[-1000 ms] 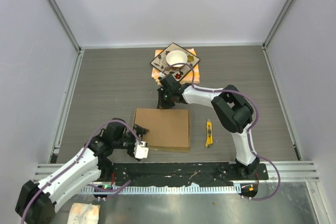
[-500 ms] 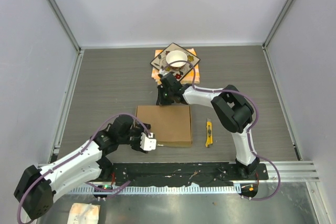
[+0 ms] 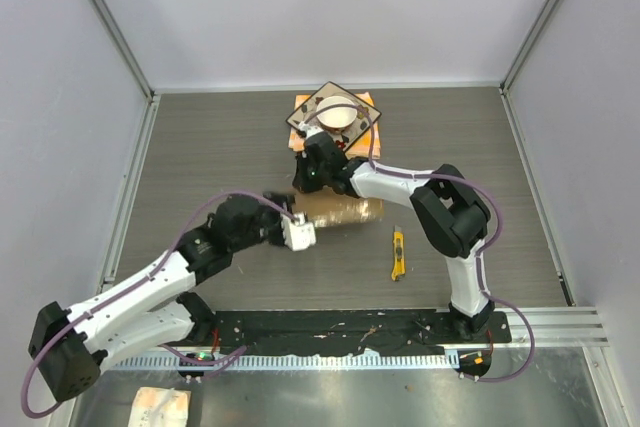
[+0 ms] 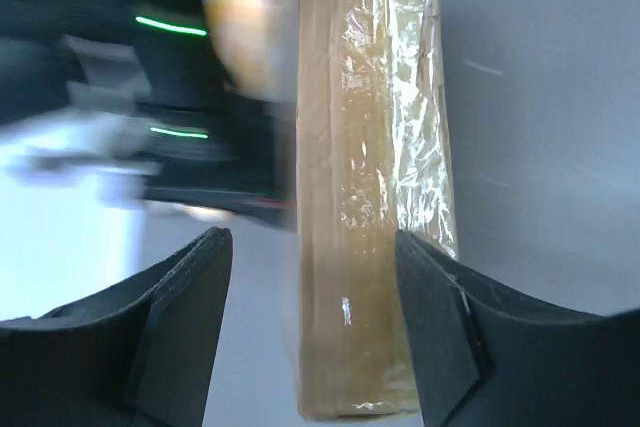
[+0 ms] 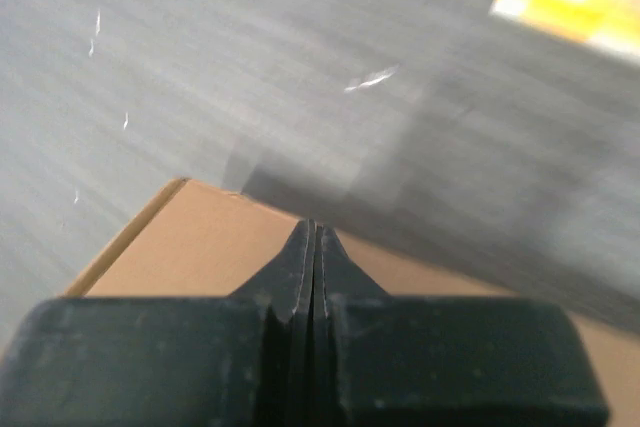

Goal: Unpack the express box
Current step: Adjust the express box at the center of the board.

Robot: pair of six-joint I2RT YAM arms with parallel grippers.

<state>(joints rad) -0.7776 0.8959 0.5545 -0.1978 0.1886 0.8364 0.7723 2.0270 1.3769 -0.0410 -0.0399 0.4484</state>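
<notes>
Brown cardboard: the express box (image 3: 340,211) stood tipped up on one edge at the centre of the top view, showing as a narrow strip on the grey wood-grain table (image 3: 200,147). The left gripper (image 3: 298,233) sat at the strip's lower-left end. In the left wrist view its fingers (image 4: 185,332) were spread apart, and the box's clear-taped side (image 4: 365,197) ran vertically between them, close to the right-hand finger and apart from the other.

The right gripper (image 3: 308,183) was at the strip's upper-left side, just below the orange-patterned square plate (image 3: 302,118) holding a white bowl (image 3: 338,112). The right wrist view was blurred, but there the gripper (image 5: 312,237) had its fingers pressed together with nothing between them, over the cardboard's far edge (image 5: 180,247) — contact could not be told.

A yellow utility knife (image 3: 398,253) lay flat to the right of the box, apart from it.
</notes>
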